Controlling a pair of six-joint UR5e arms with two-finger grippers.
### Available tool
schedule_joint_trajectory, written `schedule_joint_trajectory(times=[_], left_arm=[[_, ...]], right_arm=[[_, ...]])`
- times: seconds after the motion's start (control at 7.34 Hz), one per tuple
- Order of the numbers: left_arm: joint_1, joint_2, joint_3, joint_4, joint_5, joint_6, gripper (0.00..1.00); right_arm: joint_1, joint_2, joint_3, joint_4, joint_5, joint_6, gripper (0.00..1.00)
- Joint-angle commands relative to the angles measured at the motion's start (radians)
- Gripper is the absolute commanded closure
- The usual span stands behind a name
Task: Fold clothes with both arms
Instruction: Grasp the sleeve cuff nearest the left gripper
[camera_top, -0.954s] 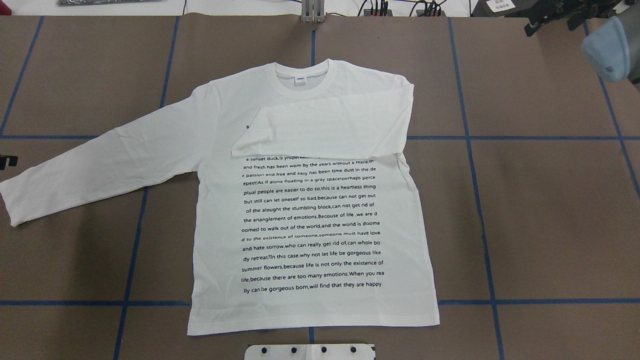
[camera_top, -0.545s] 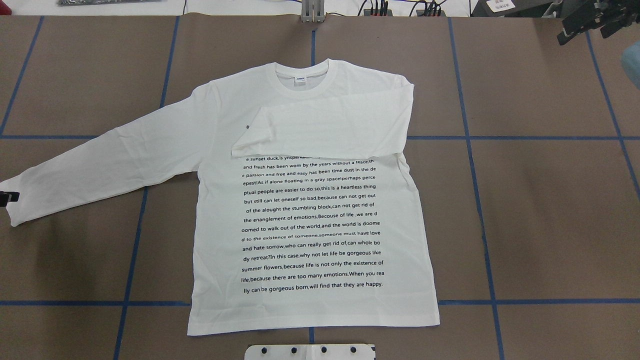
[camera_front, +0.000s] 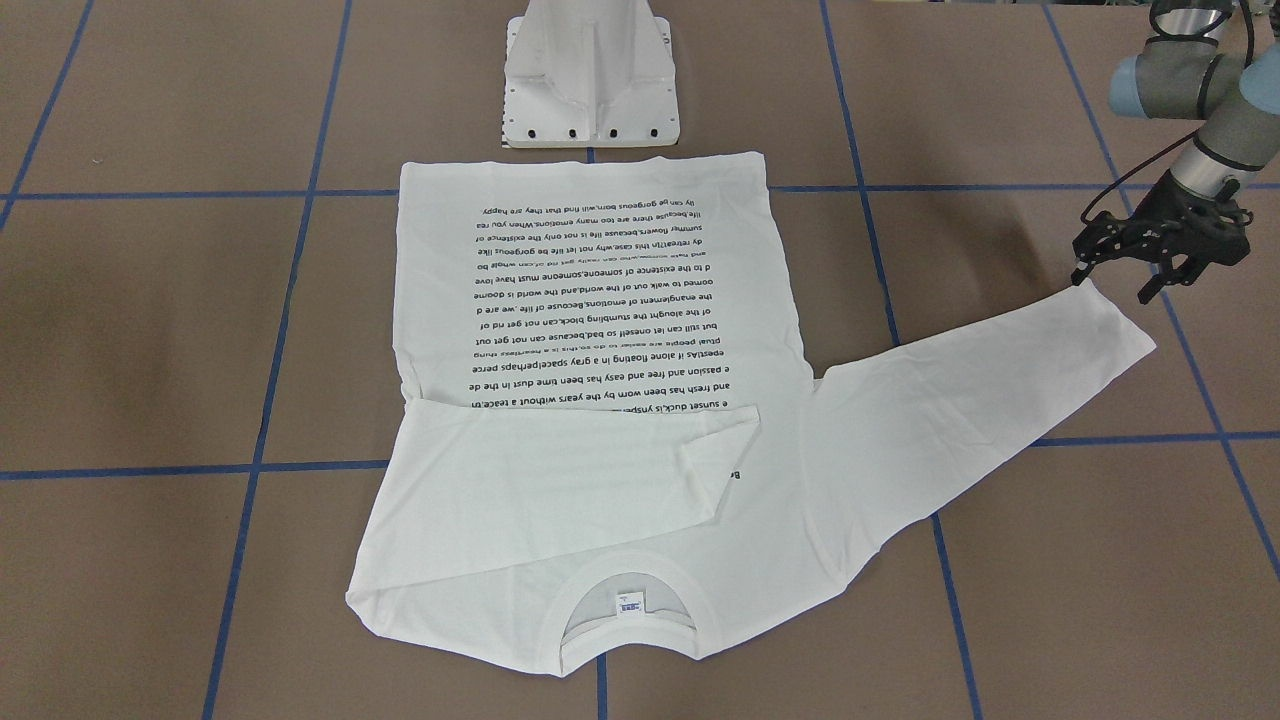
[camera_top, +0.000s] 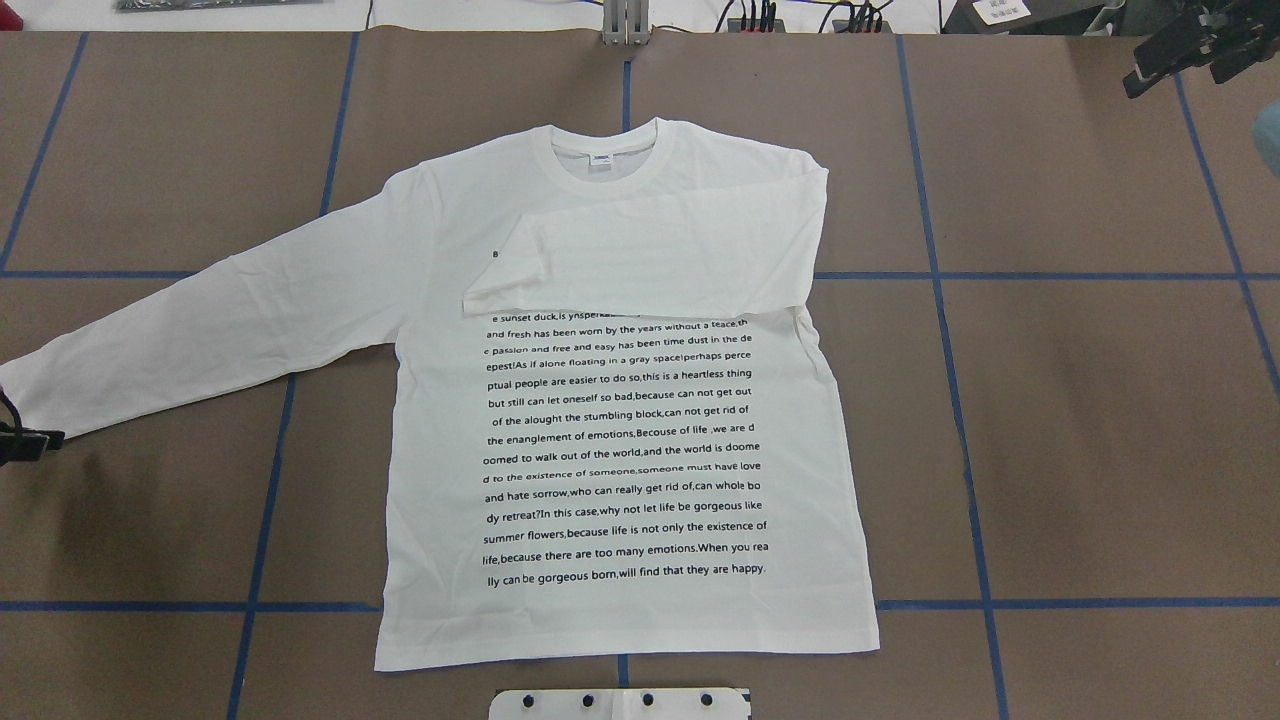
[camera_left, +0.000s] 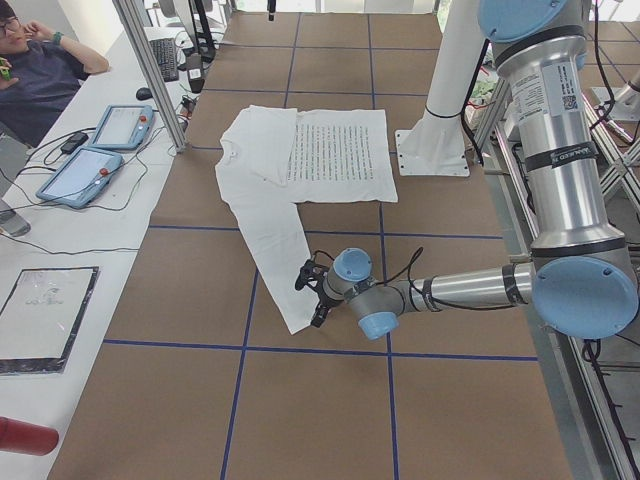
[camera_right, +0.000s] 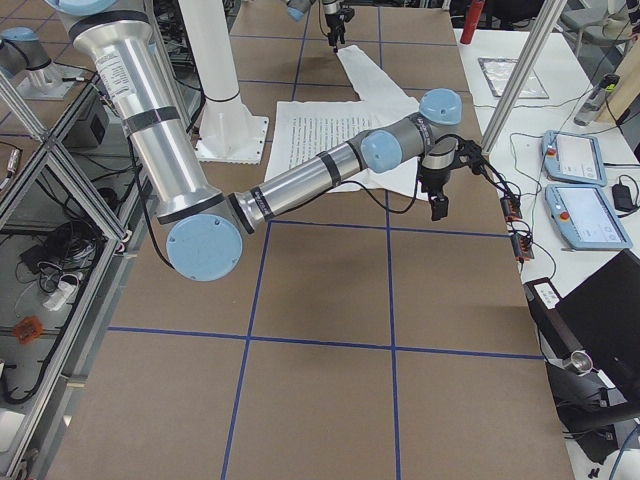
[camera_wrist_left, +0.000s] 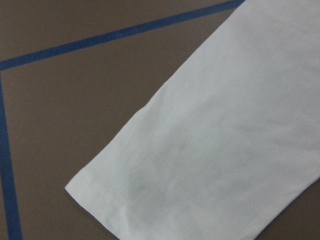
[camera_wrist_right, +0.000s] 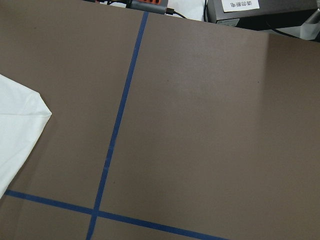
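Though one sleeve lies folded across the T-shirt, I've the rest undone; left gripper, right gripper: fingers spread.

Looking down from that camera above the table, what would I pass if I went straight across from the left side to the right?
The left pincer at the very edge → outstretched sleeve → block of black text → right pincer, up in the far corner.

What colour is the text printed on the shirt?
Black text on a white shirt; clearest in the overhead view.
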Motion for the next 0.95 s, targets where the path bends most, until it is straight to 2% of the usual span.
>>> schedule_joint_trajectory(times=[0.0, 0.14, 0.27, 0.41, 0.82], left_arm=[[0.017, 0.002, 0.002, 0.0, 0.013, 0.001, 0.29], [0.017, 0.002, 0.002, 0.001, 0.013, 0.003, 0.55], [0.017, 0.002, 0.0, 0.0, 0.013, 0.003, 0.73], [0.017, 0.008, -0.001, 0.0, 0.013, 0.006, 0.99], [0.005, 0.022, -0.033, -0.019, -0.001, 0.03, 1.0]], right_arm=[[0.0, -0.007, 0.003, 0.0, -0.001, -0.001, 0.0], [0.0, -0.007, 0.004, 0.001, -0.003, -0.001, 0.0], [0.0, -0.008, 0.004, 0.001, -0.003, -0.001, 0.0], [0.0, -0.007, 0.004, 0.001, -0.001, -0.001, 0.0], [0.0, -0.008, 0.004, 0.001, -0.001, -0.001, 0.0]])
